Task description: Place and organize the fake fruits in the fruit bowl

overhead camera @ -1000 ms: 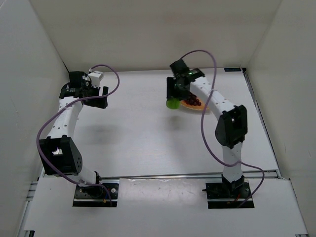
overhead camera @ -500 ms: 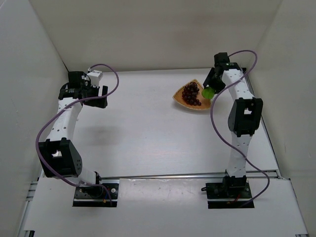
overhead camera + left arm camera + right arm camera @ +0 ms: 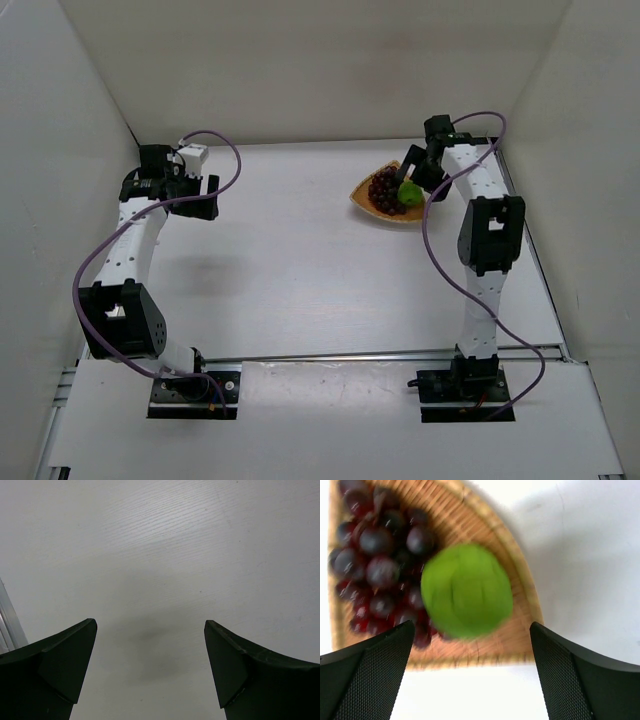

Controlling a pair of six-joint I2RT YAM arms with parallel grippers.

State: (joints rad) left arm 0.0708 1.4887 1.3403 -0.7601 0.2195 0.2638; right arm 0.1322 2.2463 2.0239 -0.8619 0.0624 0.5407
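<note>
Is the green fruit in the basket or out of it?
In. The round bright green fruit lies within the rim of the tan woven wicker bowl, against the dark purple grapes; blurred, maybe not settled.

Bright, even overhead light, soft shadows; motion-blurred green fruit [image 3: 466, 590] in right wrist view.

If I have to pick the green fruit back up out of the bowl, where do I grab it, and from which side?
Take the green fruit across its widest middle, coming straight down with the right gripper, which is open above it. It is round, so an off-centre grip would likely slip. The grapes sit right beside it in the shallow bowl, so probably turn the fingers clear of them.
</note>
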